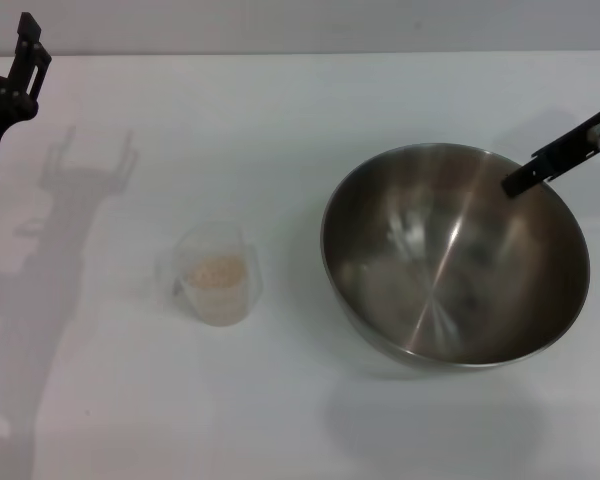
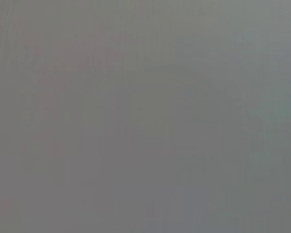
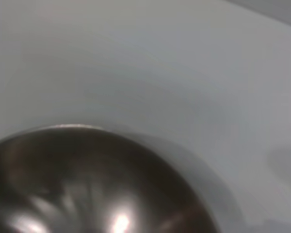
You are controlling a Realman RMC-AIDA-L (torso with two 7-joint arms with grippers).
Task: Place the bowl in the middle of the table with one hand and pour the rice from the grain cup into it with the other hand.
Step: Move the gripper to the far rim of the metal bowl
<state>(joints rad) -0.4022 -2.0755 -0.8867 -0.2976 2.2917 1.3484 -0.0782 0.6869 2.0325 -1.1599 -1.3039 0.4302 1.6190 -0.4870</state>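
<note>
Bowl sits right of the grain cup on the table in my head view, seemingly tilted. Rice fills the cup's bottom. My right gripper reaches over the bowl's far rim; I cannot tell whether it grips. My left gripper hangs well apart from the cup, fingers parted, empty.

Left wrist view: nothing identifiable.

Right wrist view: only the bowl's inside and bare table beyond.

Risk, as I judge it: an insecure one-sided rim hold could let the bowl slip or swing into the cup, spilling rice.
</note>
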